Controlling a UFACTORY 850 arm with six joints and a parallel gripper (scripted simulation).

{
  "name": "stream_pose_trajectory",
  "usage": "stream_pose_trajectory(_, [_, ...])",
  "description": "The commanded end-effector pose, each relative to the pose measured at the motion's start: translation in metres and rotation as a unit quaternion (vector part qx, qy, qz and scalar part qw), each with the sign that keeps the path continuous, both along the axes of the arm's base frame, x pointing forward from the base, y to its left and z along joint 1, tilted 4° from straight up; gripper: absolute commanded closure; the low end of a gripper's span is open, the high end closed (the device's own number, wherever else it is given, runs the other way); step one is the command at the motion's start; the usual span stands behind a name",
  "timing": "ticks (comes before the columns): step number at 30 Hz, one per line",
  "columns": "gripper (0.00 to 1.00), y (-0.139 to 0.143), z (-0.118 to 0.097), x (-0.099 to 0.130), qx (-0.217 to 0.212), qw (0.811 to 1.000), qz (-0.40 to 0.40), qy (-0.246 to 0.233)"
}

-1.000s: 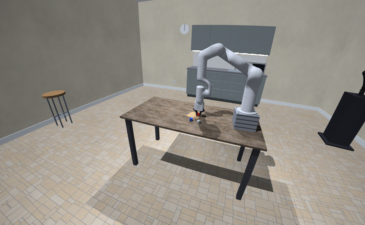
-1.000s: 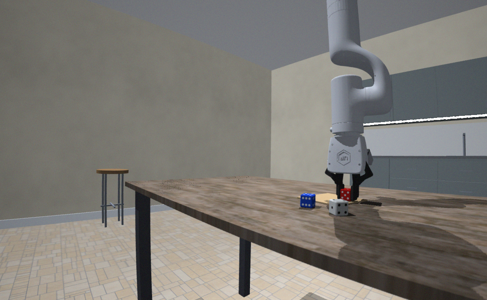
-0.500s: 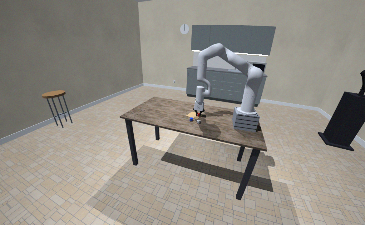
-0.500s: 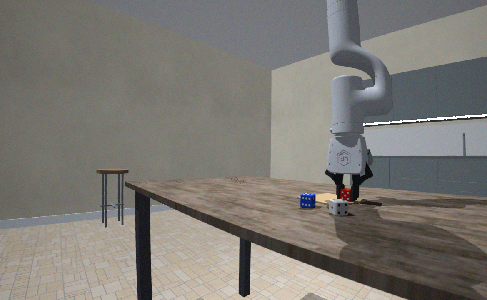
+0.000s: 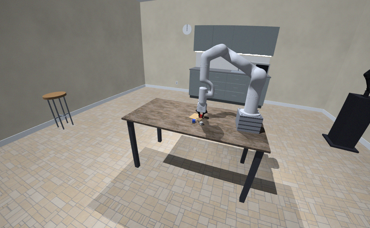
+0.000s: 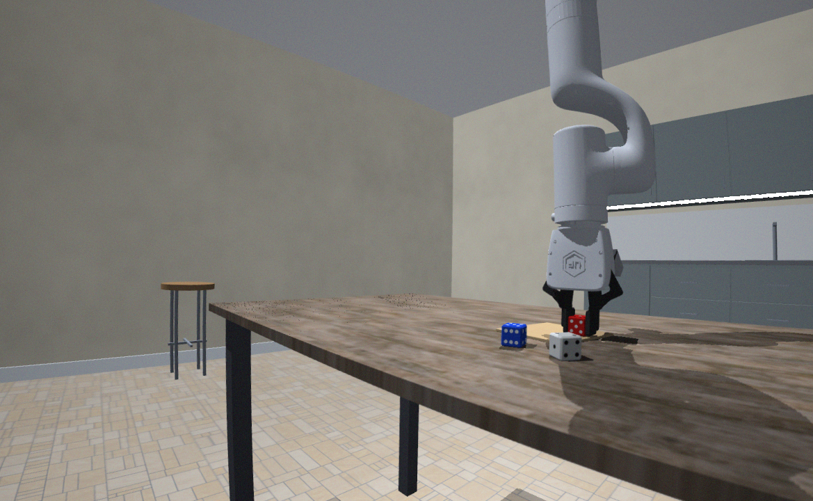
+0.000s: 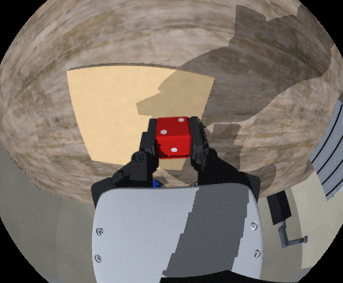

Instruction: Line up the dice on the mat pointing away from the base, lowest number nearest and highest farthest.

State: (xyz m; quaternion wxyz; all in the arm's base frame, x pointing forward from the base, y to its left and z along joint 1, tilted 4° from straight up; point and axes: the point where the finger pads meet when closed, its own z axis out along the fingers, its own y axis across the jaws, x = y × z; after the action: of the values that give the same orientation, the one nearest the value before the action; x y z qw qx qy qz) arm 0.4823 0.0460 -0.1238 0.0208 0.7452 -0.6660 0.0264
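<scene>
Across the room from the top view, grey cabinets (image 5: 234, 39) (image 6: 763, 137) hang behind the arm (image 5: 238, 60) (image 6: 577, 168), and a stool (image 5: 54, 95) (image 6: 187, 286) stands well apart from the worktop (image 5: 163, 113) (image 6: 359, 336) (image 7: 46, 130). On the worktop, the blue die (image 5: 193, 121) (image 6: 512, 335) (image 7: 155, 183) and the white die (image 5: 201, 123) (image 6: 565, 346) sit beside the mat (image 5: 194, 116) (image 6: 542, 330) (image 7: 108, 106), off it. The tool (image 5: 201, 115) (image 6: 579, 325) (image 7: 173, 128) is down at the mat, the red die (image 5: 200, 116) (image 6: 577, 324) (image 7: 173, 135) between its fingers.

From the exterior view, the white die is nearest the camera, partly in front of the mat; the blue die stands to its left in the picture. The tool points straight down, part open, pinching the red die.

Seen from the wrist, both fingers touch opposite sides of the red die, over the mat's near right corner. One pip shows on its upper face. Whether it touches the mat, I cannot tell. The blue die barely shows past the tool.
</scene>
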Motion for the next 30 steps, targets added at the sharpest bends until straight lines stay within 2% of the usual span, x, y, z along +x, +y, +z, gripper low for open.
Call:
stream_pose_trajectory(1, [0.73,0.0001,0.0005,0.0008,0.0,1.0,0.0,-0.001])
stream_pose_trajectory(10, [0.73,0.0001,0.0005,0.0008,0.0,1.0,0.0,-0.001])
stream_pose_trajectory(11, [0.69,0.0001,0.0005,0.0008,0.0,1.0,0.0,-0.001])
stream_pose_trajectory(13, [0.69,0.0001,0.0005,0.0008,0.0,1.0,0.0,-0.001])
stream_pose_trajectory(14, [0.65,0.0001,0.0005,0.0008,0.0,1.0,0.0,-0.001])
stream_pose_trajectory(16, [0.65,0.0001,0.0005,0.0008,0.0,1.0,0.0,-0.001])
stream_pose_trajectory(17, [0.61,0.0001,0.0005,0.0008,0.0,1.0,0.0,-0.001])
stream_pose_trajectory(19, [0.61,0.0001,0.0005,0.0008,0.0,1.0,0.0,-0.001])
stream_pose_trajectory(20, [0.57,0.0001,0.0005,0.0008,0.0,1.0,0.0,-0.001])
stream_pose_trajectory(24, [0.57,0.0001,0.0005,0.0008,0.0,1.0,0.0,-0.001])
stream_pose_trajectory(25, [0.53,0.0001,0.0005,0.0008,0.0,1.0,0.0,-0.001])
stream_pose_trajectory(30, [0.53,0.0001,0.0005,0.0008,0.0,1.0,0.0,-0.001])
